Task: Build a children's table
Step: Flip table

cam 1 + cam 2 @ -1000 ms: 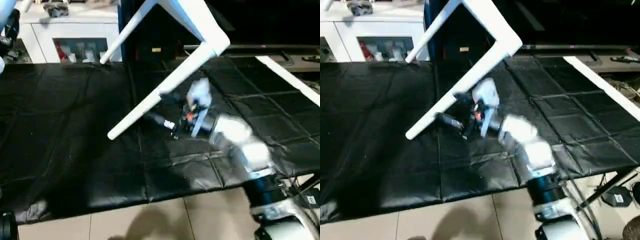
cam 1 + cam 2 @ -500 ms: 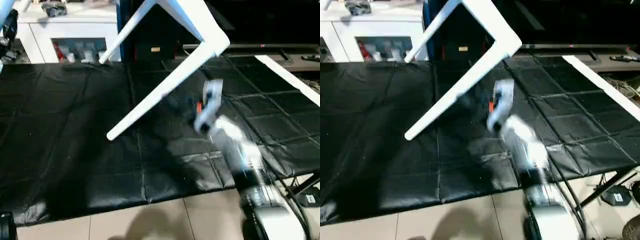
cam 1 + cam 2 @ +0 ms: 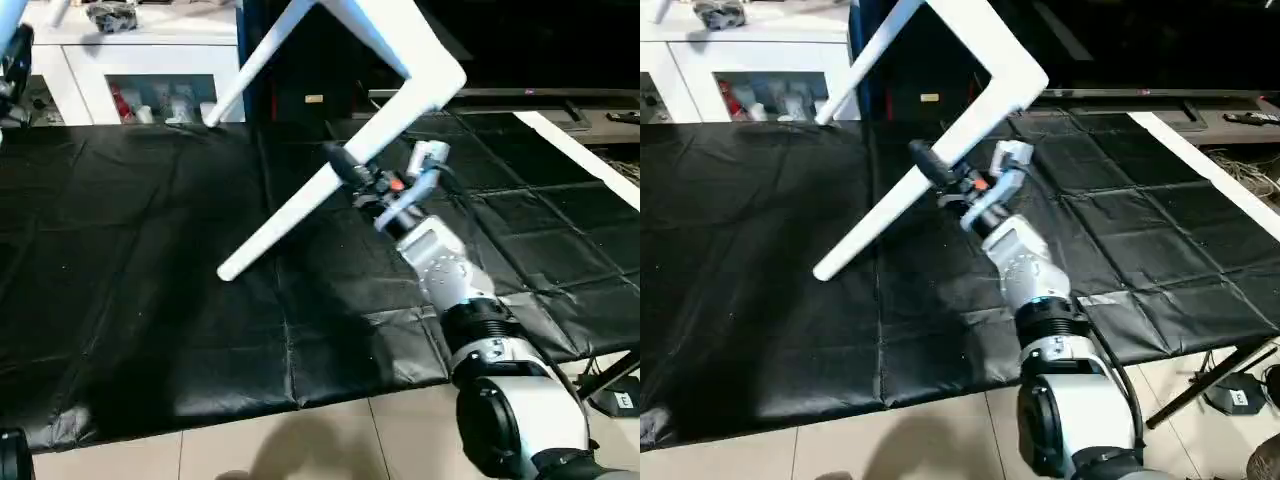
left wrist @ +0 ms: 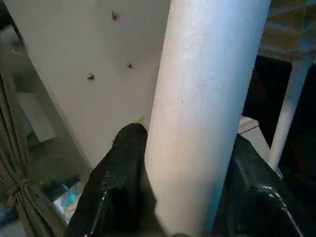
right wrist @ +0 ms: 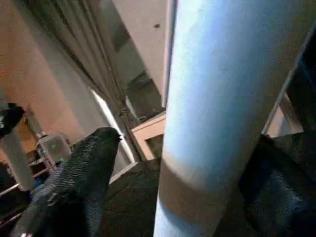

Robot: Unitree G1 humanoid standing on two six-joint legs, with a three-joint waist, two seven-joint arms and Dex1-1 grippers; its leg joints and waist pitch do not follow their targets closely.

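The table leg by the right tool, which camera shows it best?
The left eye view: the whole leg runs from the table's corner socket down to its free tip, with the right tool around its middle. The right eye view matches. The right wrist view shows a close-up stretch between the fingers.
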